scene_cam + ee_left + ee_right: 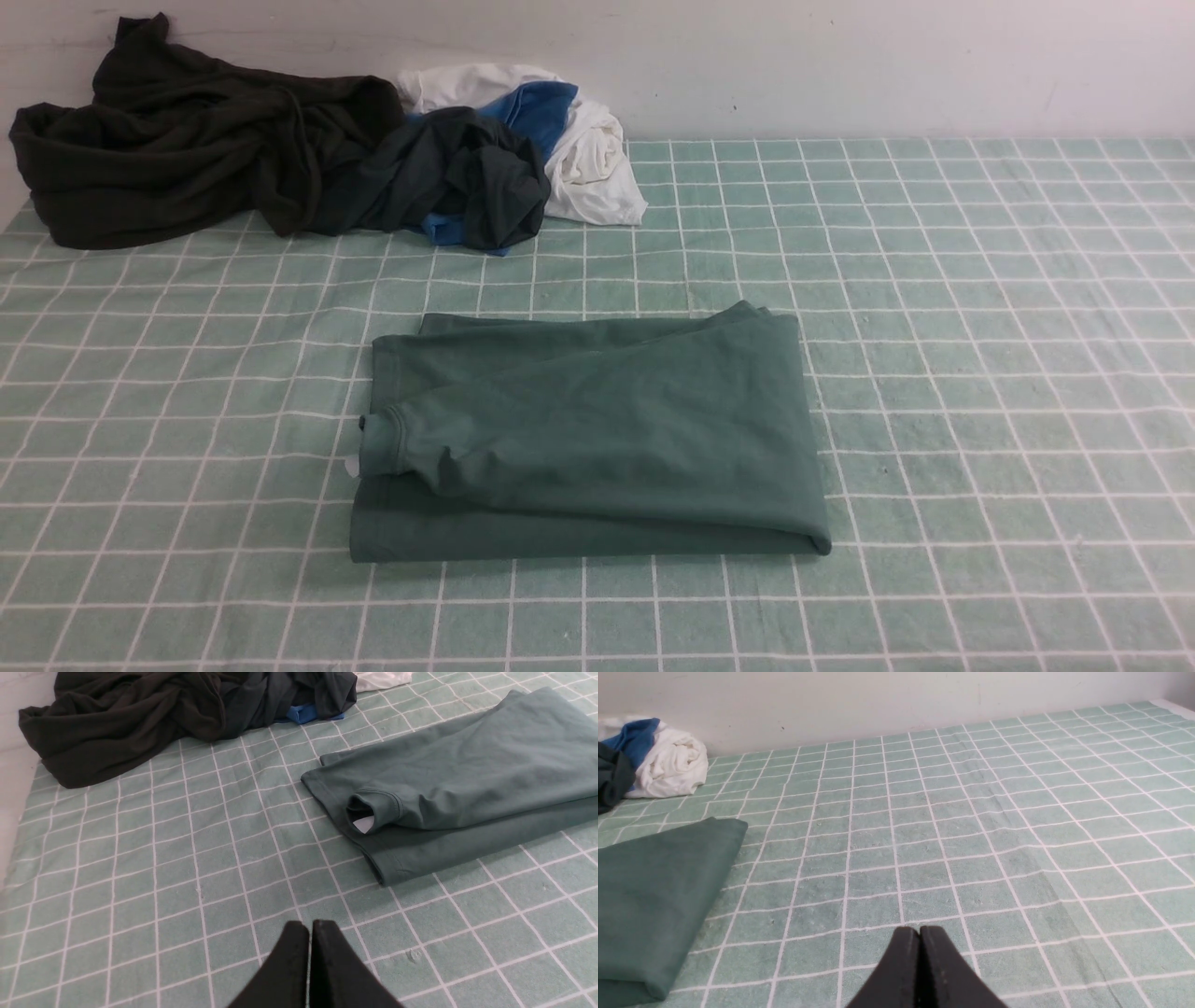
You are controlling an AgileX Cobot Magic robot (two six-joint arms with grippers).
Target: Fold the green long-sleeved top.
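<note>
**Green top lies folded mid-worktop, both claws clenched and empty**

The green long-sleeved top [597,439] rests as a flat, roughly rectangular bundle near the middle of the worktop [980,373], which is covered in a pale green cloth with a white grid. Its layers are stacked, the lower one showing along the near edge. One sleeve lies across the upper layer, and its cuff [383,446] sits at the bundle's left edge; the left wrist view looks into the cuff opening [369,812], where a small pale patch shows inside (what it is cannot be told).

The left claw [310,933] is clenched, its dark fingers pressed together with nothing between them, above bare cloth near the top's left edge but apart from it. The right claw [920,938] is likewise clenched on nothing, over open cloth to the right of the folded top [658,896].

At the far left of the worktop, against the wall, lies a heap of other clothing: a dark olive-black garment [187,140], a dark teal-grey garment with blue trim [467,177] beside it, and a crumpled white garment [588,159] with a blue piece [537,107] on it. The heap is well apart from the folded top.
</note>
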